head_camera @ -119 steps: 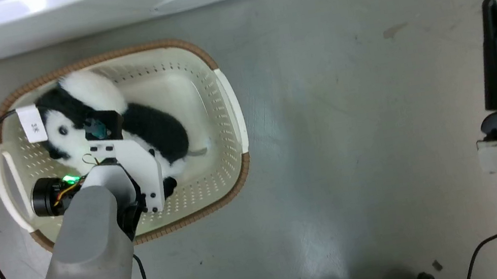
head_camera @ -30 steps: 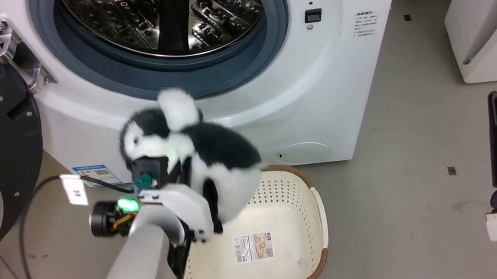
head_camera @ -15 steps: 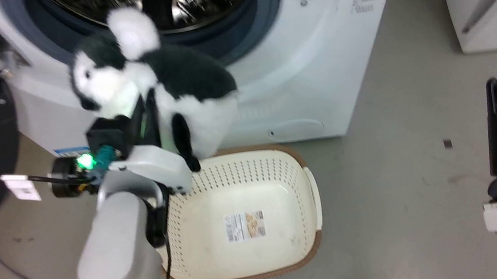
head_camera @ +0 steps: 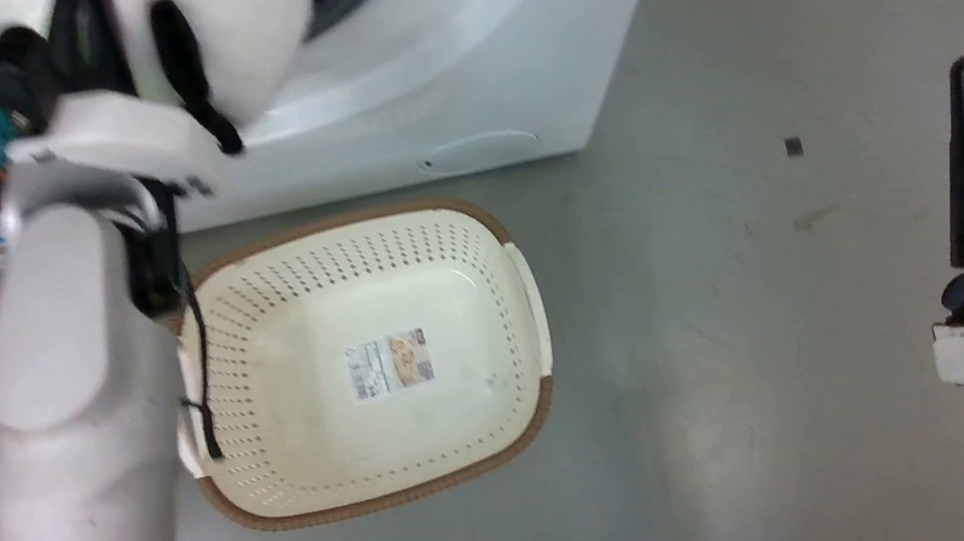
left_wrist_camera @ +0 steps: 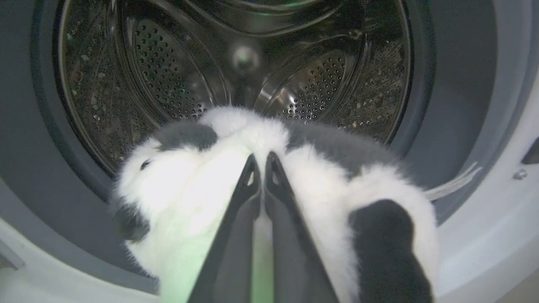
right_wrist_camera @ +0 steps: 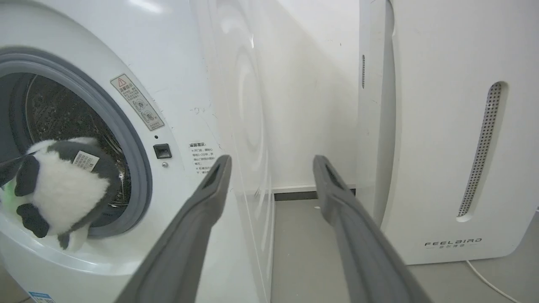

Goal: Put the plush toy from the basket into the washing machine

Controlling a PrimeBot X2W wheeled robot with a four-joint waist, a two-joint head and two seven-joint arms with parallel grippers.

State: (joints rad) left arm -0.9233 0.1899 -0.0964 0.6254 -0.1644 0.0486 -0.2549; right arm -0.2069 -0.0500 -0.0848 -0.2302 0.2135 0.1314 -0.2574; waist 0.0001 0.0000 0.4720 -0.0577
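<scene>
The plush toy [left_wrist_camera: 185, 185], where is it?

In the porthole of the washing machine [right_wrist_camera: 181, 63], over the lower lip of the grey gasket. Part of it hangs outside, and it is not yet down in the drum. I cannot tell whether it touches the lip. The left gripper [left_wrist_camera: 262, 162] has its fingers almost together, pinching fur at the toy's middle.

What could go wrong?

Two things, I'd judge. Let go here, and it may tip back off the lip towards the basket [head_camera: 432, 259] on the floor below. And a pinch on loose fur may slip.

And the count?

One plush toy, one basket, one washing machine, one FEELBIRD appliance [right_wrist_camera: 433, 147] and two grippers. The right gripper [right_wrist_camera: 271, 162] is spread wide and holds nothing.
</scene>
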